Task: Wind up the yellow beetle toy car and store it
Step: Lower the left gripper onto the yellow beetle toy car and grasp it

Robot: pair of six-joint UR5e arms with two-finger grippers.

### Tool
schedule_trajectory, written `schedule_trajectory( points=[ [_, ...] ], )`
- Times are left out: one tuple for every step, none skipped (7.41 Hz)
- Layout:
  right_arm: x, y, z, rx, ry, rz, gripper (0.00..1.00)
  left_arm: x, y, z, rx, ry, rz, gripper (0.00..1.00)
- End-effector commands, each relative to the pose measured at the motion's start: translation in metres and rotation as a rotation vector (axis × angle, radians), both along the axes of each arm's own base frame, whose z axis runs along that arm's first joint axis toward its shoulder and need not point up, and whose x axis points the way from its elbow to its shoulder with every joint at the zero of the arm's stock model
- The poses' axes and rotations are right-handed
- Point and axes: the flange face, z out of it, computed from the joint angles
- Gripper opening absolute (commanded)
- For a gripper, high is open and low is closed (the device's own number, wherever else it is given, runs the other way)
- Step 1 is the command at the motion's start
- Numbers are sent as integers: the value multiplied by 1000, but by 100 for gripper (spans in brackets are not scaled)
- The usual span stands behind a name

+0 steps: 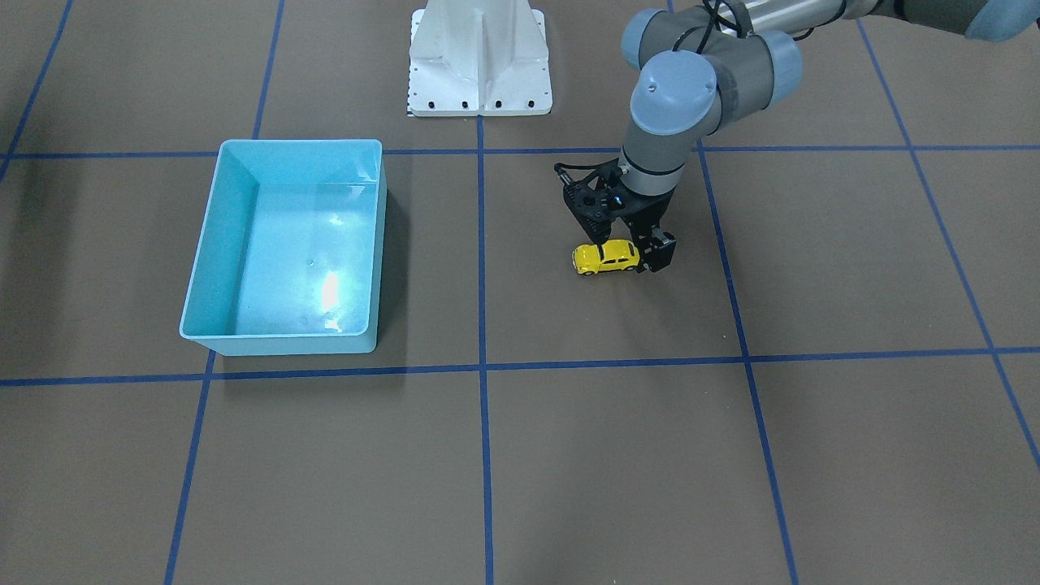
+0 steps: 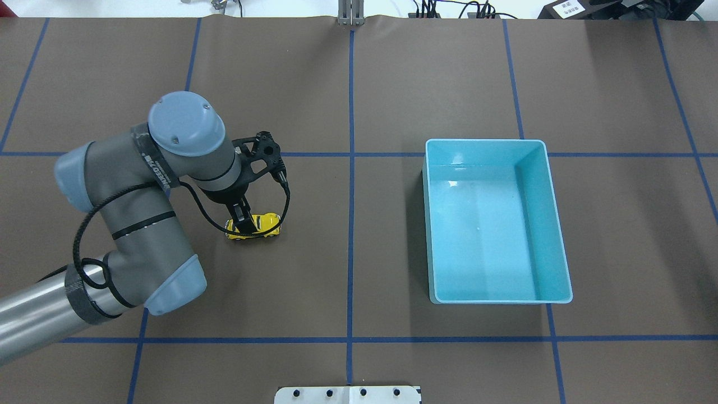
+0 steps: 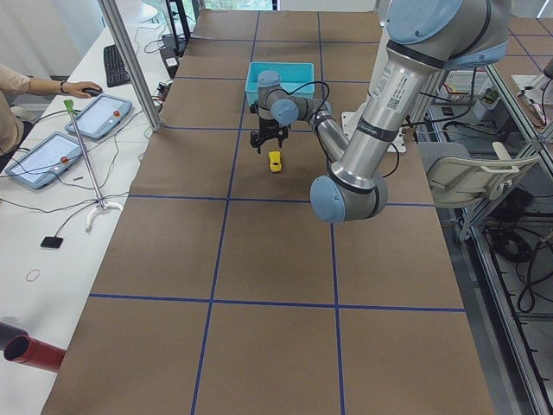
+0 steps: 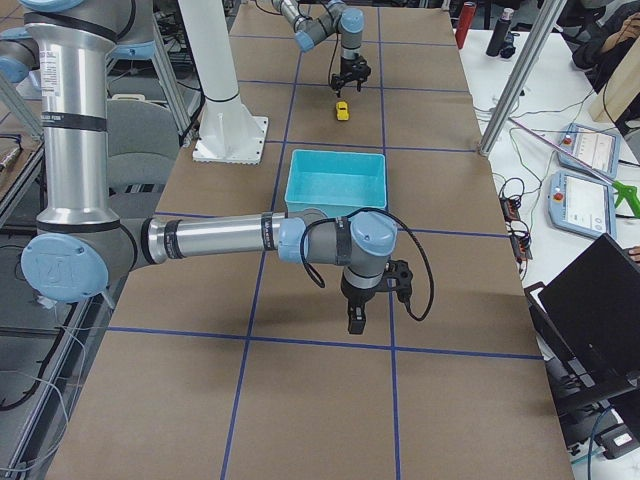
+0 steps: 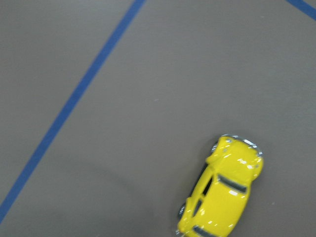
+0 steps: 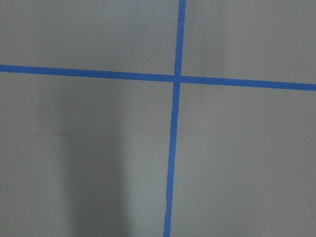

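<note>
The yellow beetle toy car [image 1: 605, 257] stands on its wheels on the brown table, also seen in the overhead view [image 2: 263, 223] and low right in the left wrist view [image 5: 222, 192]. My left gripper [image 1: 630, 250] points down right at the car, its fingers apart: one finger [image 1: 660, 253] is by the car's end and the other is behind the car. It looks open and does not hold the car. My right gripper [image 4: 357, 318] shows only in the exterior right view, over bare table beyond the bin, and I cannot tell whether it is open or closed.
A light-blue bin [image 2: 429, 224] stands empty on the robot's right side of the table, also in the front view [image 1: 203, 252]. The white robot base [image 1: 479, 57] is at the table edge. Blue tape lines grid the brown table.
</note>
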Motion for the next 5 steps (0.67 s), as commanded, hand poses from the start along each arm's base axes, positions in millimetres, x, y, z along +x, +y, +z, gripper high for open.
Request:
schedule_trajectory(
  points=[
    [0,0,2,-4,0,0,100,31,23,1,60,-160,193,100],
    [0,0,2,-4,0,0,100,40,15,2,107,-191,239,100],
    [0,0,2,-4,0,0,100,52,9,-7,129,-201,249,100],
    [0,0,2,-4,0,0,100,58,5,-15,130,-200,249,100],
    [0,0,2,-4,0,0,100,66,0,-24,132,-205,245,100]
  ],
)
